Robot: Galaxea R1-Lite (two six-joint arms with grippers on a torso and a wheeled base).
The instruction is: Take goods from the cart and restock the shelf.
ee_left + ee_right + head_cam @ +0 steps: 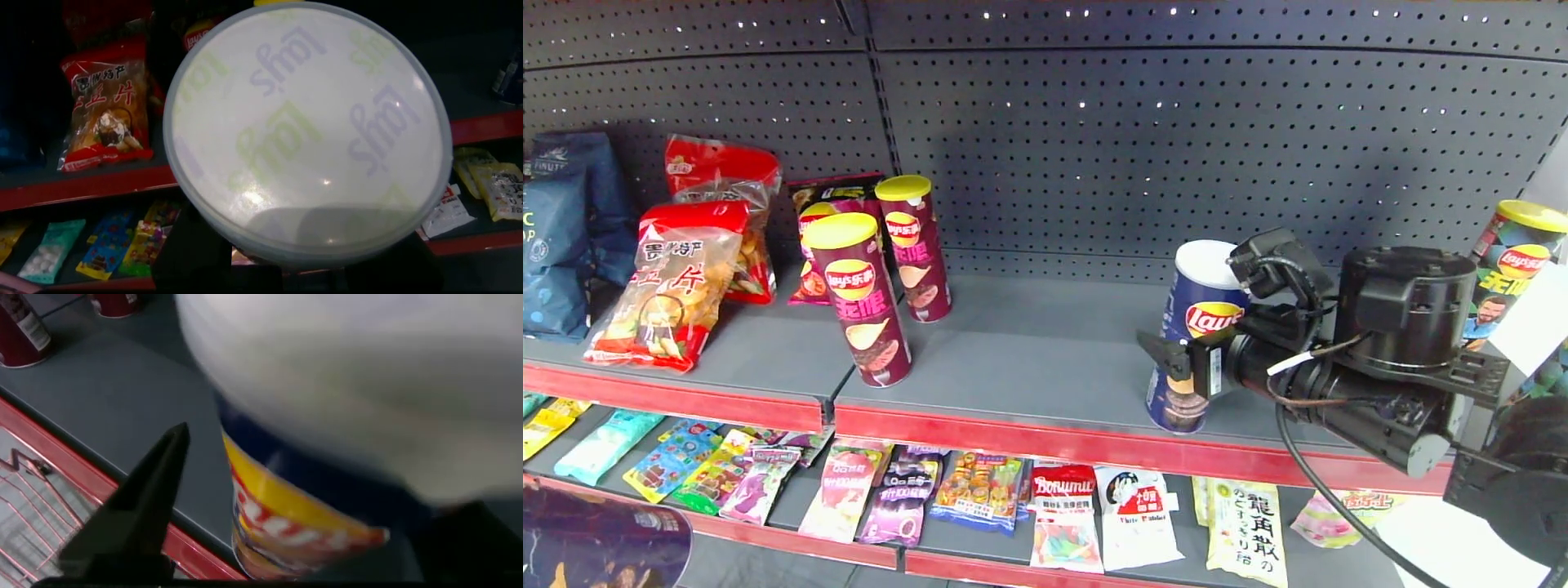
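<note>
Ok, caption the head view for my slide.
Right gripper open around an upright blue chip can near the shelf's front edge.

On the upper shelf (1029,351), snack bags (678,286) lie at the left. Just right of them stand two cans, the front can (858,298) near the edge and the back can (915,245) behind it. Well apart to the right, a third can (1201,327) stands at the front edge. Packets (980,498) lie on the lower shelf (792,506) below.
</note>
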